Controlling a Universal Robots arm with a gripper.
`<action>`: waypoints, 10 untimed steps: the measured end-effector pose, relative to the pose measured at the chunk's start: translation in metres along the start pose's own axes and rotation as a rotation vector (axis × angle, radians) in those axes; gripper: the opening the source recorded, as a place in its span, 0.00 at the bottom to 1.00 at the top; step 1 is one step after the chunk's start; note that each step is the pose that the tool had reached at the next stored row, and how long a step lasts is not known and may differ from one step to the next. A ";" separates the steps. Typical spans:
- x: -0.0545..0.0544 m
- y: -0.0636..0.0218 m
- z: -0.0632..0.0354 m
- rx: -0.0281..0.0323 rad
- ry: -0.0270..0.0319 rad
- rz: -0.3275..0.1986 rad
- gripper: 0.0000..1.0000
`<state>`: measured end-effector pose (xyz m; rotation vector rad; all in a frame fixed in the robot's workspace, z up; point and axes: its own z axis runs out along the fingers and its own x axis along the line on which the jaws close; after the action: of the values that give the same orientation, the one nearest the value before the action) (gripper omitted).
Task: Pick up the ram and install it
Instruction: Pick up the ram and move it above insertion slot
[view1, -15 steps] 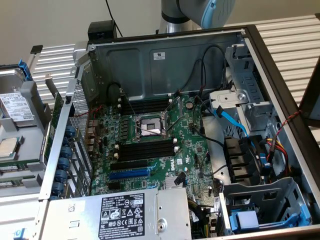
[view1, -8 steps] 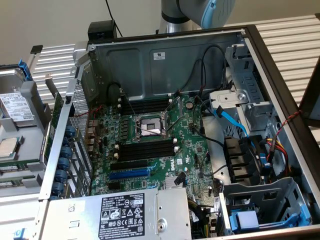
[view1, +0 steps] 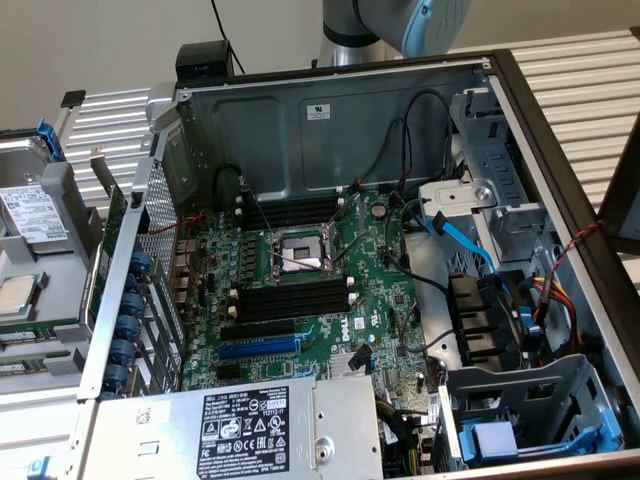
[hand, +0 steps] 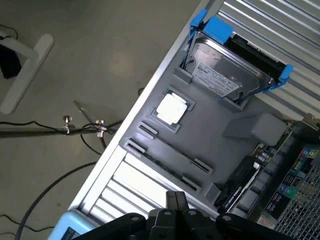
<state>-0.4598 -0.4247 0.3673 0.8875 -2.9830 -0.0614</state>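
Pale wall and a slatted metal table (view1: 590, 90) frame the exterior view, where we look down into an open computer case (view1: 330, 130). Its green motherboard (view1: 390, 300) carries an open processor socket (view1: 300, 255), black memory slots (view1: 295, 300) that look empty to us, and a blue slot (view1: 258, 348). We can read no brand for certain. A mark on the board may say Dell, and the print on the power supply label (view1: 245, 432) is too small to make out. The robot arm (view1: 400, 25) hangs beyond the case's far wall.

From the wrist view, the gripper (hand: 176, 197) is closed with nothing in it and hovers near a grey parts tray (hand: 215, 127). The tray holds a hard drive (hand: 225, 70) in a blue caddy, its label unreadable, and a processor (hand: 172, 108). The ram (hand: 242, 177), as far as we can tell, is the pair of thin sticks in the long holders beside the processor. We judge that the pick-up has not yet begun. A grasp calls for parted jaws lined up across one stick's thin edge.
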 end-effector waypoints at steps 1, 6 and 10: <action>0.000 0.0000 0.0001 0.0003 0.0007 -0.018 0.11; 0.000 0.0000 0.0007 0.0017 0.0048 -0.108 0.11; 0.000 -0.0001 0.0013 0.0029 0.0083 -0.181 0.11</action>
<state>-0.4598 -0.4247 0.3661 1.1529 -2.8872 -0.0571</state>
